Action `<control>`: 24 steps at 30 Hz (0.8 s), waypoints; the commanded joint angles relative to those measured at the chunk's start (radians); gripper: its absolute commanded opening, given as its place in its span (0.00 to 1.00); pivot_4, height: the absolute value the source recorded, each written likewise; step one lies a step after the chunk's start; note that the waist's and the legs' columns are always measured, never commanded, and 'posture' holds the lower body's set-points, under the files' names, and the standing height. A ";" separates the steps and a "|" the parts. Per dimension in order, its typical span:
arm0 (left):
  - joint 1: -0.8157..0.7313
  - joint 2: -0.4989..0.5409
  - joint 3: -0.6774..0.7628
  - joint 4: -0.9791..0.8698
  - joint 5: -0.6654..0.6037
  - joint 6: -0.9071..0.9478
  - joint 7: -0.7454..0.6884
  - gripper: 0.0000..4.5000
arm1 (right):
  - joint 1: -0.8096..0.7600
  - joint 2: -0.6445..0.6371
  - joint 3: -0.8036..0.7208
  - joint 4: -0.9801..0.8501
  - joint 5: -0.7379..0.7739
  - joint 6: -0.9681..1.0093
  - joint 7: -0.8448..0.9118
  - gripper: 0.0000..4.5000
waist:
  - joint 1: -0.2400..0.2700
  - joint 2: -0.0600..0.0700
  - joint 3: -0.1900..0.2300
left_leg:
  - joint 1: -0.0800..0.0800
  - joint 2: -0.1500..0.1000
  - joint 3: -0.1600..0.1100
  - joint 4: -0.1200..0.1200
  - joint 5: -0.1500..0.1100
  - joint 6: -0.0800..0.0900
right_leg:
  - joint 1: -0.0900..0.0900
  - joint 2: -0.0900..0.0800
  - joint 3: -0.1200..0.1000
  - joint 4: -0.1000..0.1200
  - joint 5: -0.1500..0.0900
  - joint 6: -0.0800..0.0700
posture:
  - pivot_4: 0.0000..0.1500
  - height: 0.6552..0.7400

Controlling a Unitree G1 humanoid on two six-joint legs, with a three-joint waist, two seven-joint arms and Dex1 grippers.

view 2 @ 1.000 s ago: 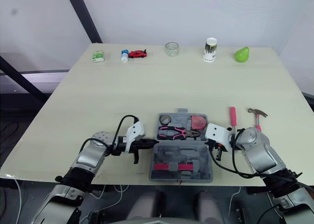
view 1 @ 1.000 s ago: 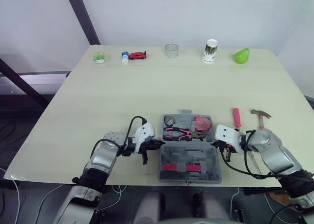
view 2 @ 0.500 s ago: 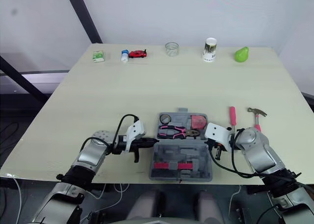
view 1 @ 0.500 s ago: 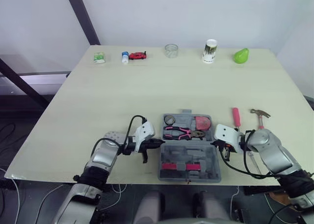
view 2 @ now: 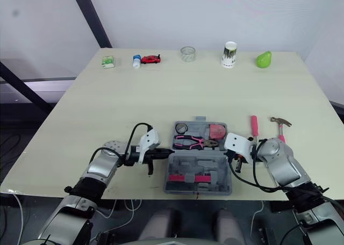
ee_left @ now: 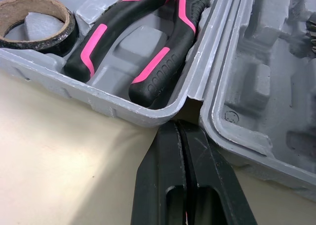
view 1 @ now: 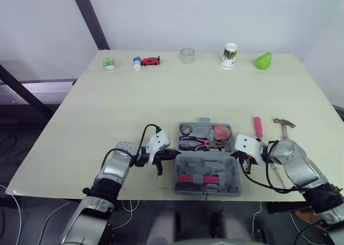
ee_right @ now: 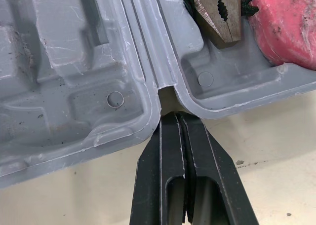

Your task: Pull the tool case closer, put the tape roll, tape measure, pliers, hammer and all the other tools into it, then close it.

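The grey tool case (view 1: 210, 162) lies open near the table's front edge. Its far half holds a tape roll (view 1: 186, 129), pink-handled pliers (view 1: 194, 144) and a red tape measure (view 1: 221, 132). The near half has red pieces (view 1: 196, 179) in it. A red-handled screwdriver (view 1: 259, 128) and a hammer (view 1: 284, 123) lie on the table to the right of the case. My left gripper (view 1: 173, 155) is shut, its tips in the hinge notch on the case's left side (ee_left: 178, 124). My right gripper (view 1: 235, 155) is shut at the hinge notch on the right side (ee_right: 174, 115).
Along the far edge of the table (view 1: 161, 100) stand a green box (view 1: 109, 63), a small bottle (view 1: 137, 62), a red toy car (view 1: 151, 61), a glass jar (view 1: 187, 55), a white cup (view 1: 229, 56) and a green object (view 1: 263, 61).
The tool case has shifted a little. The case's near edge sits slightly farther from the table's front edge. Both grippers stay shut at the hinge notches.
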 commanded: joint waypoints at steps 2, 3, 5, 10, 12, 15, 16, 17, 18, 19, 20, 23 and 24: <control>-0.034 -0.038 -0.037 0.032 0.015 -0.022 0.029 0.02 | -0.018 0.034 0.030 -0.009 0.011 -0.035 -0.014 0.01 | 0.000 0.000 0.000 | 0.000 0.000 0.000 0.000 0.000 0.000 | 0.000 0.000 0.000 0.000 0.000 0.000 | 1.00 1.00; -0.037 -0.038 -0.036 0.037 0.015 -0.025 0.029 0.02 | -0.020 0.034 0.030 -0.006 0.011 -0.038 -0.015 0.01 | -0.001 0.000 0.000 | 0.000 0.000 0.000 0.000 0.000 0.000 | 0.000 0.000 0.000 0.000 0.000 0.000 | 1.00 1.00; -0.041 -0.040 -0.035 0.045 0.017 -0.030 0.029 0.02 | -0.022 0.037 0.028 -0.002 0.011 -0.041 -0.021 0.01 | -0.001 0.000 0.000 | 0.000 0.000 0.000 0.000 0.000 0.000 | 0.000 0.000 0.000 0.000 0.000 0.000 | 1.00 1.00; -0.048 -0.043 -0.035 0.057 0.018 -0.037 0.030 0.02 | -0.027 0.038 0.030 0.007 0.009 -0.047 -0.022 0.01 | -0.002 0.000 0.000 | 0.000 0.000 0.000 0.000 0.000 0.000 | 0.000 0.000 0.000 0.000 0.000 0.000 | 1.00 1.00; -0.050 -0.045 -0.035 0.061 0.018 -0.040 0.031 0.02 | -0.028 0.039 0.029 0.011 0.007 -0.050 -0.027 0.01 | -0.001 0.000 0.000 | 0.000 0.000 0.000 0.000 0.000 0.000 | 0.000 0.000 0.000 0.000 0.000 0.000 | 1.00 1.00; -0.051 -0.047 -0.036 0.063 0.018 -0.041 0.033 0.02 | -0.029 0.039 0.028 0.013 0.006 -0.051 -0.028 0.01 | -0.001 0.000 0.000 | 0.000 0.000 0.000 0.000 0.000 0.000 | 0.000 0.000 0.000 0.000 0.000 0.000 | 1.00 1.00; -0.052 -0.048 -0.036 0.064 0.019 -0.042 0.032 0.02 | -0.029 0.040 0.029 0.014 0.006 -0.051 -0.027 0.01 | -0.001 0.000 0.000 | 0.000 0.000 0.000 0.000 0.000 0.000 | 0.000 0.000 0.000 0.000 0.000 0.000 | 1.00 1.00; -0.053 -0.048 -0.036 0.066 0.019 -0.043 0.032 0.02 | -0.029 0.040 0.029 0.015 0.006 -0.051 -0.028 0.01 | -0.001 0.000 0.000 | 0.000 0.000 0.000 0.000 0.000 0.000 | 0.000 0.000 0.000 0.000 0.000 0.000 | 1.00 1.00; -0.053 -0.048 -0.037 0.067 0.019 -0.043 0.031 0.02 | -0.030 0.041 0.029 0.016 0.005 -0.052 -0.028 0.01 | -0.001 0.000 0.000 | 0.000 0.000 0.000 0.000 0.000 0.000 | 0.000 0.000 0.000 0.000 0.000 0.000 | 1.00 1.00; -0.054 -0.048 -0.036 0.068 0.020 -0.044 0.031 0.02 | -0.030 0.041 0.029 0.017 0.005 -0.052 -0.028 0.01 | -0.001 0.000 0.000 | 0.000 0.000 0.000 0.000 0.000 0.000 | 0.000 0.000 0.000 0.000 0.000 0.000 | 1.00 1.00; -0.054 -0.048 -0.036 0.068 0.020 -0.043 0.031 0.02 | -0.030 0.041 0.028 0.018 0.004 -0.053 -0.029 0.01 | -0.001 0.000 0.000 | 0.000 0.000 0.000 0.000 0.000 0.000 | 0.000 0.000 0.000 0.000 0.000 0.000 | 1.00 1.00; -0.050 -0.046 -0.036 0.064 0.021 -0.042 0.028 0.02 | -0.031 0.042 0.027 0.021 0.002 -0.057 -0.031 0.01 | -0.001 0.000 0.000 | 0.000 0.000 0.000 0.000 0.000 0.000 | 0.000 0.000 0.001 0.000 0.000 0.000 | 1.00 1.00; -0.047 -0.045 -0.036 0.062 0.020 -0.041 0.027 0.02 | -0.032 0.042 0.027 0.022 0.002 -0.057 -0.030 0.01 | -0.001 0.000 0.000 | 0.000 0.000 0.000 0.000 0.000 0.000 | 0.000 0.000 0.001 0.000 0.000 0.000 | 1.00 1.00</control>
